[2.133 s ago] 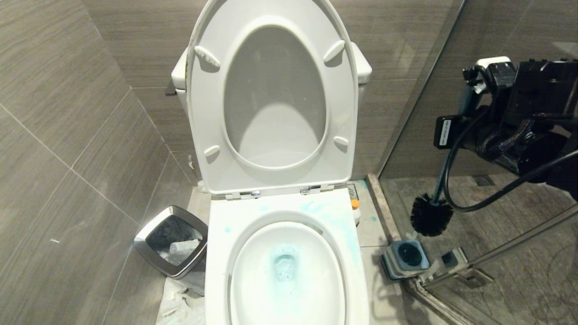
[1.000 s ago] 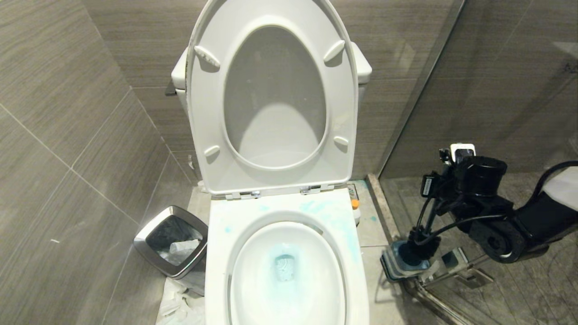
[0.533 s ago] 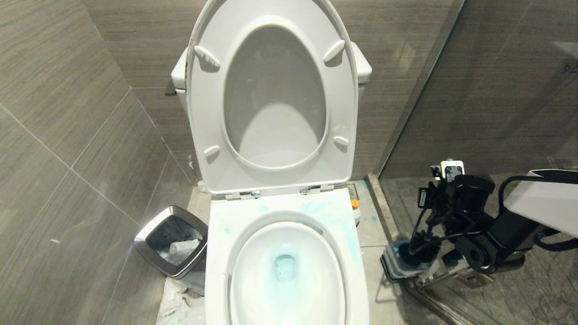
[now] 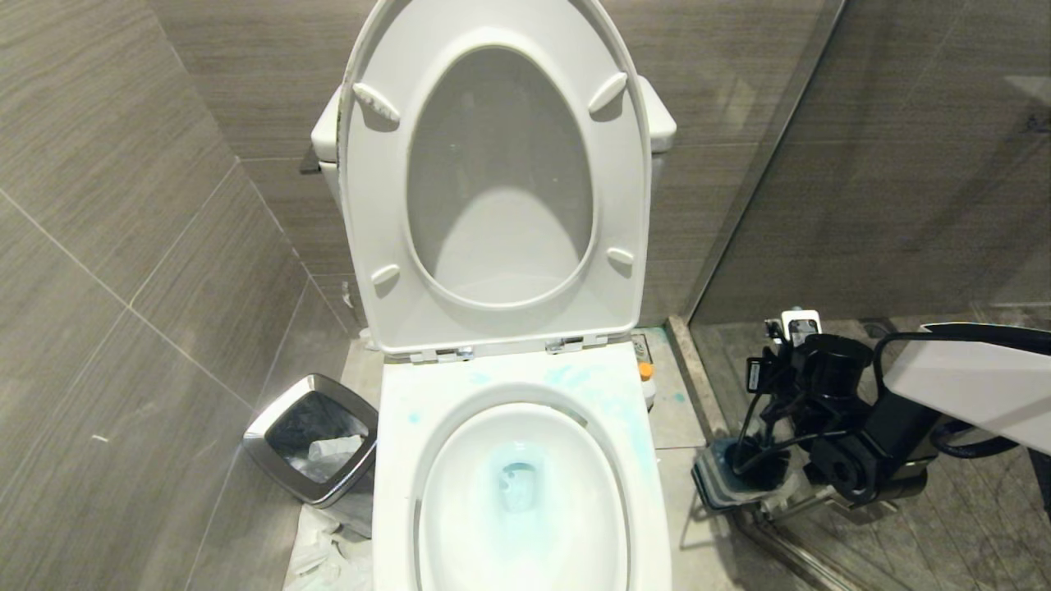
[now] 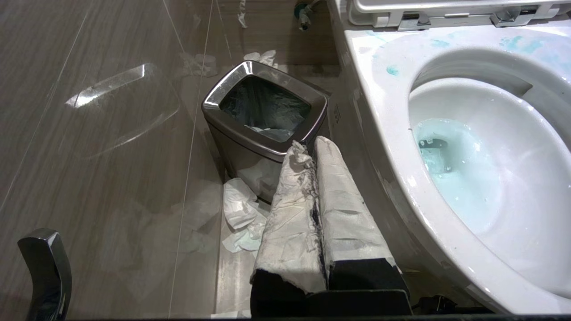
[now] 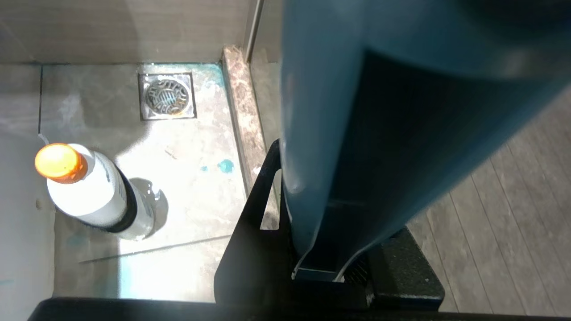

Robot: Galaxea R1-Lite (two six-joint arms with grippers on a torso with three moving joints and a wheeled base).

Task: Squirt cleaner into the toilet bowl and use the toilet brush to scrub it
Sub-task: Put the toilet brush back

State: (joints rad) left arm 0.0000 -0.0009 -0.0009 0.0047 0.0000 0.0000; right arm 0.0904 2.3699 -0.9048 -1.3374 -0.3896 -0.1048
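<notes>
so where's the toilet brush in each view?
Head: brush low on the right, head down in its holder on the floor, held by the right gripper.
Left wrist: not in it; shows bin and bowl.
Right wrist: teal handle fills the middle, clamped in the gripper.
Shared landmark: orange-capped bottle beside the bowl.

A: Which surfaces are white?
B: The toilet bowl, with pale turquoise cleaner tinting its water and smearing the rim.
A: And the darker items?
B: Teal-blue toilet brush; brushed-steel waste bin; grey streaked wall tiles; white bottle, orange cap.
</notes>
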